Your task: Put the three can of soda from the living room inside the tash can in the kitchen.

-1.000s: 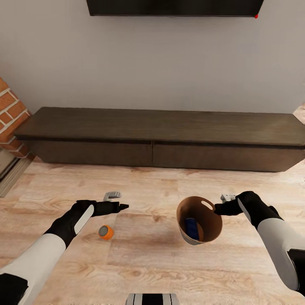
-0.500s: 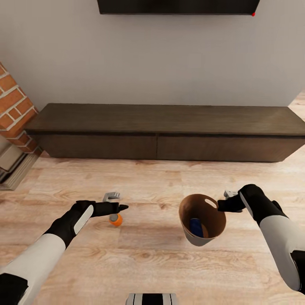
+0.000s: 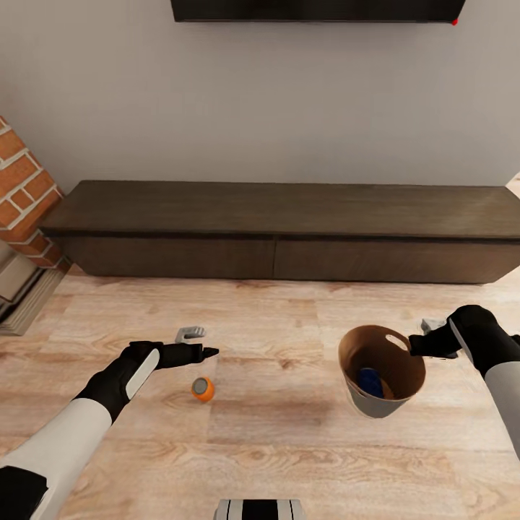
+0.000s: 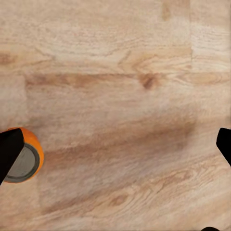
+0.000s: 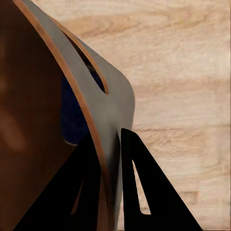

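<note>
One orange can of soda (image 3: 203, 389) stands upright on the wood floor, just below my left gripper (image 3: 198, 343). In the left wrist view that can (image 4: 25, 158) sits partly behind one finger while the left gripper (image 4: 115, 149) stands wide open with bare floor between its fingers. My right gripper (image 3: 422, 342) is shut on the rim of the tash can (image 3: 383, 374), held tilted above the floor at the right. A blue can (image 3: 370, 381) lies inside it. The right wrist view shows the gripper (image 5: 108, 134) pinching the bin wall (image 5: 113, 98) below the slot handle, with the blue can (image 5: 72, 120) beyond.
A long dark wood low cabinet (image 3: 282, 209) runs along the wall ahead. A brick fireplace (image 3: 22, 188) stands at the left and a black TV (image 3: 318, 9) hangs above. Open plank floor (image 3: 274, 433) lies between my arms.
My right arm has carried the bin to the right, away from the left arm. The view shifted as the robot moved. The orange can now stands slightly nearer to me under the left gripper.
</note>
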Robot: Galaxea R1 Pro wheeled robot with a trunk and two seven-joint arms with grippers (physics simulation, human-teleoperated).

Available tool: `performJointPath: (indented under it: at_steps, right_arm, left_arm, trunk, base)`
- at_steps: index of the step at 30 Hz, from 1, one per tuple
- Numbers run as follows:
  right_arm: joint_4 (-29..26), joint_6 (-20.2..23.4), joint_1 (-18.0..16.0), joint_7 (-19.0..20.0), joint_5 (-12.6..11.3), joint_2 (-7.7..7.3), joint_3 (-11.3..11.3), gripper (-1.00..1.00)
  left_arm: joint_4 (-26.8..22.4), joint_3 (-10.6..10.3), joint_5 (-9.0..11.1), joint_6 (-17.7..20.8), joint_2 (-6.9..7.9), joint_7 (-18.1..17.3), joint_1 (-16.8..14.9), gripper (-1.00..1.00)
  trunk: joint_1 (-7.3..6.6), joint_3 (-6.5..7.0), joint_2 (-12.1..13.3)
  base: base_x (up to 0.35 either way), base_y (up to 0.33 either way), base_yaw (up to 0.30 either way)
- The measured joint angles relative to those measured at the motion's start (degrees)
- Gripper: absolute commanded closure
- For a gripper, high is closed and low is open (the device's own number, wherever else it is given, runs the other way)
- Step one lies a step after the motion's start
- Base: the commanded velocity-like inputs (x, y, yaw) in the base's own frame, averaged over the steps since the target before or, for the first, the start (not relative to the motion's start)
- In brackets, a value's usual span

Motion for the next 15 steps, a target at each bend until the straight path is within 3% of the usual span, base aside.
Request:
performJointPath:
  at_steps: [2, 6, 9, 15]
  right_arm:
    - [0.23, -0.18, -2.02, 0.81, 0.98, -1.82, 1.26, 1.00]
    - [0.53, 0.34, -6.74, 3.27, -1.75, -4.78, 7.77, 1.00]
    - [0.76, 0.17, -9.22, 6.74, -0.88, -6.38, 11.64, 1.00]
    - [0.81, -0.15, -12.27, 9.35, -0.76, -8.17, 13.69, 1.00]
  left_arm:
    - [-0.08, -0.01, 0.01, 0.13, -0.04, 0.00, -0.02, -1.00]
    - [-0.12, -0.05, -0.01, 0.29, -0.08, 0.07, -0.01, -1.00]
    - [-0.06, 0.03, -0.02, 0.45, -0.03, 0.11, -0.02, -1.00]
    - [-0.04, 0.16, 0.00, 0.45, 0.85, 0.13, -0.03, -1.00]
  trunk:
    - [0.00, -0.09, 0.00]
    - [0.00, -0.15, 0.00]
    - [0.00, -0.16, 0.00]
    - [0.00, -0.24, 0.00]
  base:
    - [0.018, 0.004, 0.000]
    - [0.007, 0.001, 0.000]
    - [0.002, 0.000, 0.000]
    - [0.000, 0.050, 0.000]
